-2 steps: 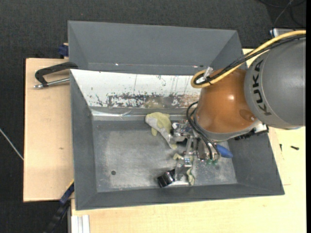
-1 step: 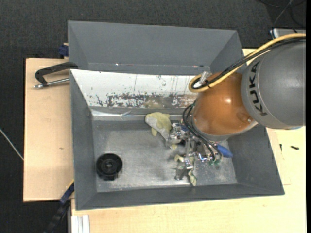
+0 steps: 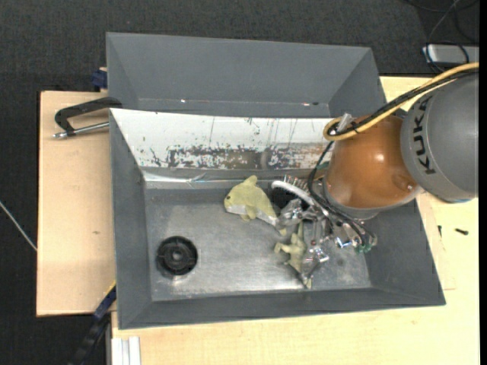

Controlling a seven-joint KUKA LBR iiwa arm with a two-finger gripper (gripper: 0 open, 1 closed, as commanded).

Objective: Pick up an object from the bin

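Note:
My gripper is down in the right half of the bin, its metal parts close to the floor. A pale olive soft thing lies just to its upper left, in the middle of the bin. A smaller pale olive piece sits right against the gripper's left side; whether it is held I cannot tell. A black and white thing lies partly hidden under the arm's orange cover, above the gripper.
A black round disc lies alone on the bin floor at the lower left, far from the gripper. The arm's orange cover and cables hang over the bin's right side.

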